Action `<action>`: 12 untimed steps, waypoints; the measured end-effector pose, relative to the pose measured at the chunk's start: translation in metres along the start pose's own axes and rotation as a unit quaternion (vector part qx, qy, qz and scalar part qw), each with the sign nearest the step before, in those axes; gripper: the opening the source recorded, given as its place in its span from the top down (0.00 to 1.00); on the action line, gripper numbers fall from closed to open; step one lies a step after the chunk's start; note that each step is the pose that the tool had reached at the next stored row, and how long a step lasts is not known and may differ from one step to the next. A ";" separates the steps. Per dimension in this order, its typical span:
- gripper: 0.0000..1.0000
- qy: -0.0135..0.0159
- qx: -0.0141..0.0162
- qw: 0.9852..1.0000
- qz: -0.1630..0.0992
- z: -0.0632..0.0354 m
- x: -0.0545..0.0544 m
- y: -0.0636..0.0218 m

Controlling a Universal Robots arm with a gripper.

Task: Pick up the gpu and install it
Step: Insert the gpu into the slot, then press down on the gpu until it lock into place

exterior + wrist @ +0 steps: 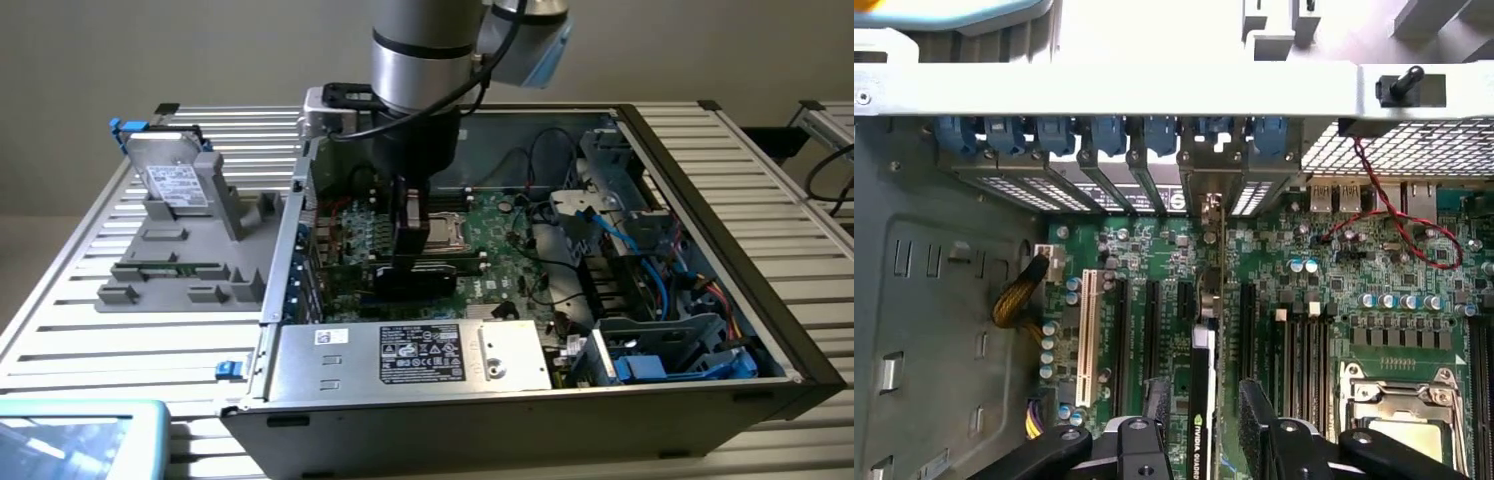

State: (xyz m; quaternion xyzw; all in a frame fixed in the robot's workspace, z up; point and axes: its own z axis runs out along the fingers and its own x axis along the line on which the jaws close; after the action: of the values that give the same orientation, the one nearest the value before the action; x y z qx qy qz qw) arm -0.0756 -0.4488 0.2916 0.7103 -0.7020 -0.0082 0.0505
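The gpu (pixel 1201 400) stands on edge in a slot of the green motherboard (pixel 1334 290), its silver bracket reaching the case's rear wall (pixel 1104 85). The pincer (pixel 1204 425) straddles the card, jaws set wide, a black pad (pixel 1259 420) just beside each face; whether the pads actually touch it is hard to tell. In the exterior view the pincer (pixel 407 225) hangs inside the open computer case (pixel 721 200) on the bench (pixel 80 300).

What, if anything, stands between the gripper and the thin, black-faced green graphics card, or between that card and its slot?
Nothing visible. The graphics card stands on edge between the fingers of the open gripper, down among the slots of the green motherboard.
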 end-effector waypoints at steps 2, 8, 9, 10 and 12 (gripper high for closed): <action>0.58 0.000 0.007 1.000 0.000 -0.0001 0.000 0.0029; 0.58 0.000 0.007 1.000 0.000 -0.0002 0.000 0.0029; 0.58 0.000 0.007 1.000 0.000 -0.0002 0.000 0.0029; 0.58 0.000 0.007 1.000 0.000 -0.0002 0.000 0.0029; 0.58 0.000 0.007 1.000 0.000 -0.0002 0.000 0.0029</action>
State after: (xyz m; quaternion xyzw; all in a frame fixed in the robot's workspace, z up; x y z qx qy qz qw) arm -0.0785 -0.4485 0.2920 0.7103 -0.7024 -0.0032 0.0459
